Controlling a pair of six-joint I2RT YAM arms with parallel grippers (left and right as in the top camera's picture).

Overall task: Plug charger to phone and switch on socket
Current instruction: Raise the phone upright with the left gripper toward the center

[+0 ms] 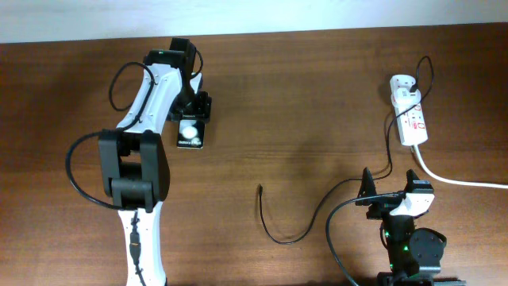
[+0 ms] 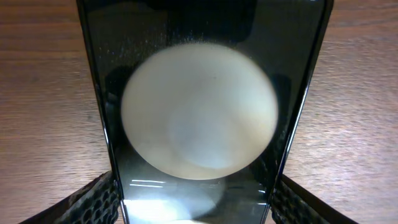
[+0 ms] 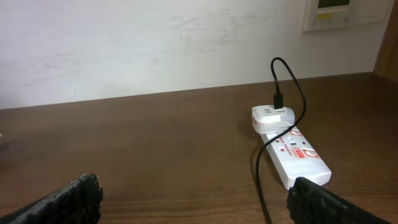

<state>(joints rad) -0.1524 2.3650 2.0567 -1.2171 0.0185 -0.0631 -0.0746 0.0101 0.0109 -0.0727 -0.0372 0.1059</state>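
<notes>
No writing can be read. The phone [image 1: 191,133] shows a white circle and a line of small white text at its near end, too fine to make out. In the left wrist view the phone's face runs down the middle of the frame, with one large pale circle blurred and a second only at the bottom edge. The socket [image 1: 411,116] carries small red markings by its switches, legible in neither the overhead nor the right wrist view. A white panel [image 3: 336,12] on the wall has a small display, also unreadable.

The left arm stretches from the near edge across the tabletop [image 1: 302,95] to the far left. Its wrist is turned down and the left gripper [image 1: 194,105] is at the phone's far end. In the wrist view its fingers [image 2: 93,202] press against the phone's two long edges, pinching it. The phone is held tilted, off the wood.

The right arm is folded low at the near right. The right gripper [image 1: 391,191] points towards the socket with its fingers [image 3: 68,202] spread wide and nothing between them.

The socket lies at the far right, with the white adapter [image 1: 402,83] plugged into its far end. The charger [image 1: 317,216] loops out of the adapter, runs down past the socket and curves left across the tabletop. Its plug tip lies free near the middle, well apart from the phone.
</notes>
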